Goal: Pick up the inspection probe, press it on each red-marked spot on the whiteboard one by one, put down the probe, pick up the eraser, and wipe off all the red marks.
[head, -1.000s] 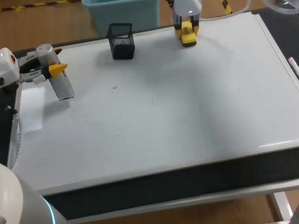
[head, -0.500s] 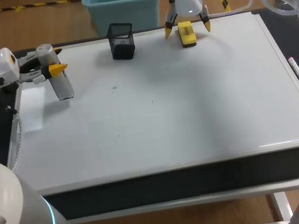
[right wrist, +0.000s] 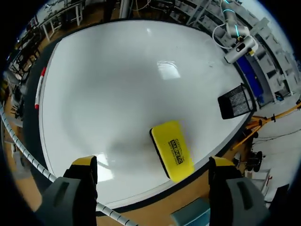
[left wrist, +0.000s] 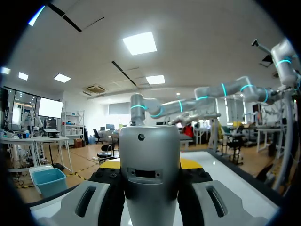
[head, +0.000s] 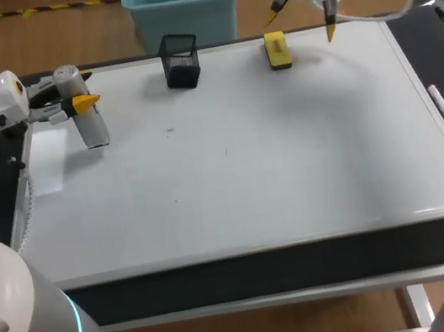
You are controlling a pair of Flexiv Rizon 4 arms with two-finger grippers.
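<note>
Yellow eraser (head: 277, 49) lies lengthwise, pointing at the whiteboard's (head: 290, 163) far edge.

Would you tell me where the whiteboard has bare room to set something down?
The middle and near half of the whiteboard is bare, from its left edge across to the red marker. The far edge is crowded: mesh cup, eraser, and the left gripper holding the probe at far left.
</note>
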